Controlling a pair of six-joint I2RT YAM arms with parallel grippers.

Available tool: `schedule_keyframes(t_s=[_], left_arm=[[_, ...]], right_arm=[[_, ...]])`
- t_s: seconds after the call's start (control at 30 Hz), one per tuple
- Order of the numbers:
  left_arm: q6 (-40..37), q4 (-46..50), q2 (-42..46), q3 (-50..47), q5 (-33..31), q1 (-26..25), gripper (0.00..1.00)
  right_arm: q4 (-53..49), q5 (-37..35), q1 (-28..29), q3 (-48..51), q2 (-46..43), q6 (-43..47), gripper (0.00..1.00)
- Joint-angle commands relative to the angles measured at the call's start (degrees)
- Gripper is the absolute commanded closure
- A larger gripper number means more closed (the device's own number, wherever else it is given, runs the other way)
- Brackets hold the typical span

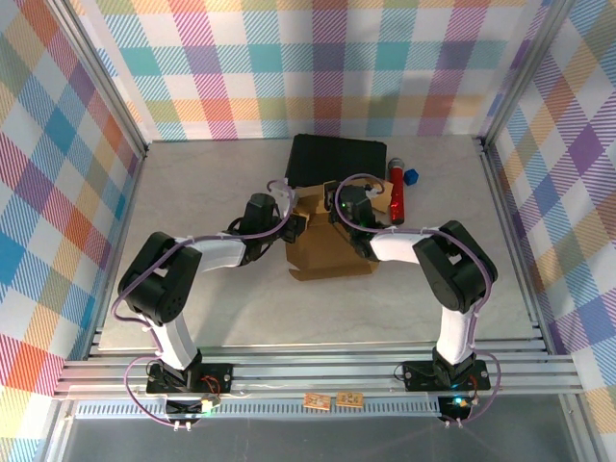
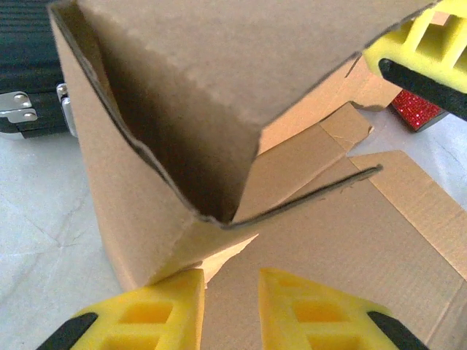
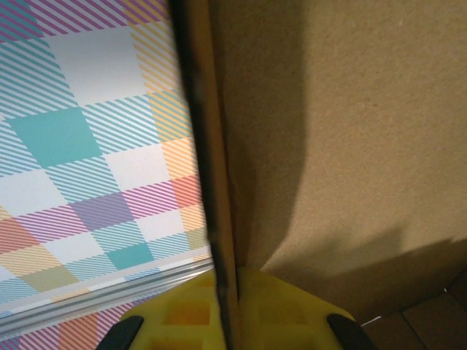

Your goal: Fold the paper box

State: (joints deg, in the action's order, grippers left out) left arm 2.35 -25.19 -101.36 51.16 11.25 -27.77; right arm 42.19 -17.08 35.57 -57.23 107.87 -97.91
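Left wall: checked panel in pastel colours (image 1: 48, 173), standing behind a silver metal frame post.
Left arm: black and white jointed arm (image 1: 183, 269), reached from its base at the near edge toward the middle of the table.
Table: pale grey mottled tabletop (image 1: 212, 308), bare round the arms.
Left gripper (image 1: 292, 229): lay at the left side of the box; in the left wrist view (image 2: 230, 283) its two yellow fingers (image 2: 153, 313) stood apart with a narrow gap, low by the near corner of the box, and nothing was seen clamped between them.
Paper box (image 1: 327, 252): plain brown corrugated-cardboard sheet with flaps and tabs, partly raised, sat in the middle of the table between the two grippers and just in front of the black case. In the left wrist view (image 2: 146, 211) one side wall stood upright, a wide flap leaned over it from above, and a flat panel lay on the table to the right.
Black case: ribbed black hard case (image 1: 339, 161), lay behind the box; its silver latch (image 2: 18, 109) showed in the left wrist view.
Right gripper (image 1: 339, 205): sat at the far right part of the box; in the right wrist view (image 3: 226, 299) its yellow fingers were closed together on an upright edge of the cardboard wall (image 3: 343, 146).
Red tube: glittering red cylinder (image 1: 397, 190), lay on the table just right of the box.
Blue piece: small blue block (image 1: 412, 177), sat beside the far end of the red tube.
Right arm: black and white jointed arm (image 1: 448, 269), bent in from the right toward the box.
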Motion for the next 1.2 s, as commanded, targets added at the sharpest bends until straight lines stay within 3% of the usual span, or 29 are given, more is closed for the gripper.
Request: schedule_keyframes(t_s=[0.0,0.2,0.43,0.6,0.7,0.97,1.17], left_arm=[[-0.6,-3.6,-1.0,2.9,-2.8,0.1,0.75],[0.9,-4.9,-1.6,3.3,-8.1,0.0,0.67],[0.3,-4.8,-2.9,5.0,-8.7,0.0,0.72],[0.3,-5.8,-3.6,6.1,-7.8,0.0,0.96],[-0.3,-6.7,-3.8,6.0,-6.2,0.0,0.98],[-3.3,-8.0,-3.8,4.8,-5.8,0.5,0.66],[-5.5,-10.3,-3.8,4.3,-9.2,1.6,0.52]], right_arm=[[-4.2,4.6,2.9,0.1,2.2,-0.3,1.0],[-4.3,3.9,3.5,0.8,2.0,-1.6,1.0],[-4.1,3.9,3.5,1.2,1.8,-2.1,1.0],[-4.6,4.4,3.5,0.6,2.3,-2.1,1.0],[-4.8,4.5,3.4,0.5,2.4,-2.4,1.0],[-5.1,4.9,3.0,0.4,2.3,-3.2,1.0],[-5.5,5.5,2.8,0.2,2.1,-3.5,1.0]])
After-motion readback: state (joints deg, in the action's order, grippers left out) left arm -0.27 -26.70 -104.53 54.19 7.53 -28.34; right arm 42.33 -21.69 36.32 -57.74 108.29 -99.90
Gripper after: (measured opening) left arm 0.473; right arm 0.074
